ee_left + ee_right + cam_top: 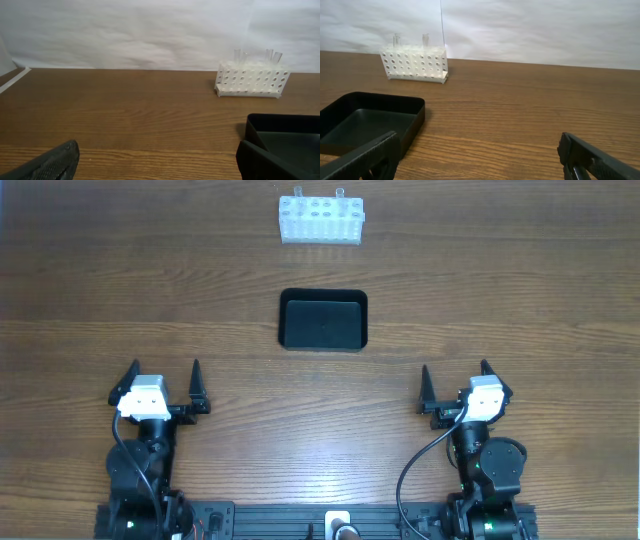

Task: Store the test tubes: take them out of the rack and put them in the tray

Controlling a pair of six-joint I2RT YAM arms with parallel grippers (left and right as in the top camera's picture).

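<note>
A white perforated rack (320, 220) stands at the far middle of the wooden table, with clear test tubes (339, 193) poking up from it. The rack (252, 80) and tube tops (271, 55) show across the table in the left wrist view, and the rack (415, 64) with two tube tops (425, 39) in the right wrist view. A black tray (323, 320) lies empty in front of the rack, also seen as tray (287, 135) and tray (367, 122). My left gripper (164, 377) and right gripper (454, 380) both rest open near the arm bases, well short of the tray.
Bare wooden tabletop (500, 280) spreads on both sides of the tray and rack. A white wall backs the table's far edge (125, 69).
</note>
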